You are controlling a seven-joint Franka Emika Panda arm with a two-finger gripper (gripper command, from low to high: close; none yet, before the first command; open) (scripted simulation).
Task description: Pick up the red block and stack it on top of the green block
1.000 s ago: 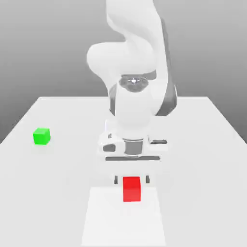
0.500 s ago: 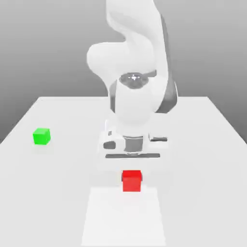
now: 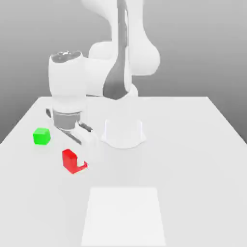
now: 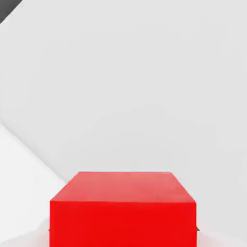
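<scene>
Starting at the exterior view's left, you are seeing the green block (image 3: 41,136) sitting alone on the worktop (image 3: 193,159), its bright top and its front side both showing. Nothing is resting on top of it.

Next, toward the exterior view's right and nearer the camera than the green block, you are finding the red block (image 3: 69,161). Your tool (image 3: 75,163) is clenching it, with 1 pale finger (image 3: 81,161) covering part of the cube. The 2 blocks are standing apart, and the red block is turning its faces at an angle to the camera, unlike the green block. You are looking at the hand of the arm (image 3: 99,75) reaching down just above the red block, also slanting across the view.

Further right, you are seeing the arm stretching back above its white base (image 3: 123,134), which is standing on the worktop behind the red block. In front of that base, and nearer the camera, a white rectangular panel (image 3: 123,214) is lying along the worktop's near part. The worktop itself is extending on toward the exterior view's right.

In the hand view, you are getting the red block close up, with 2 of its faces showing and small dark bits of the tool peeking out at 2 opposite sides of it.
</scene>
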